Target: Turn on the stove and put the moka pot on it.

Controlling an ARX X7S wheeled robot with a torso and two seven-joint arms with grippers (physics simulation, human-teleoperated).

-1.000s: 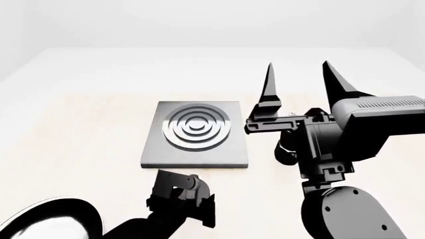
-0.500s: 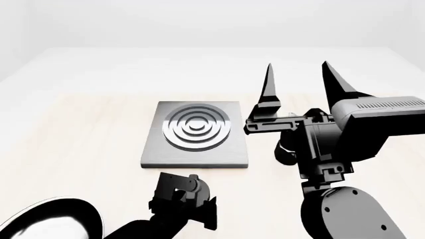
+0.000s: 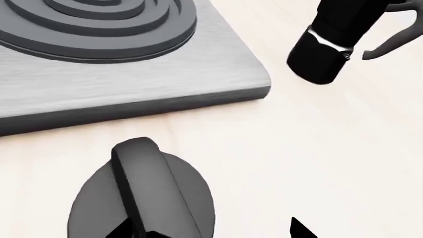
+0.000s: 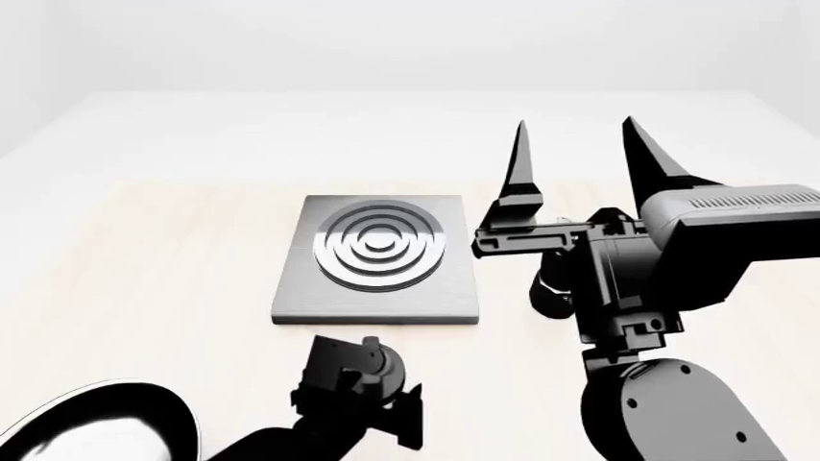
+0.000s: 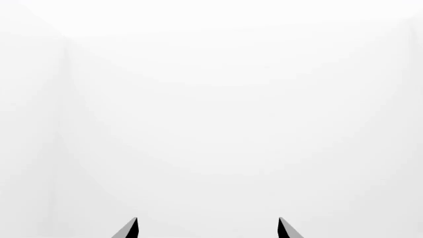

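Jaws of the right gripper (image 4: 577, 154) stand wide apart, empty, pointing up. Left gripper (image 3: 211, 233) hangs over the knob (image 3: 142, 198), tips apart, nothing clamped. Step in hand looks like the knob turn; next it needs to drop, pinch the knob ridge, twist. Stove (image 4: 379, 257) lies mid-surface. Left wrist view shows the knob and the moka pot (image 3: 334, 44) just beside the stove; head view partly hides the knob behind the left arm.
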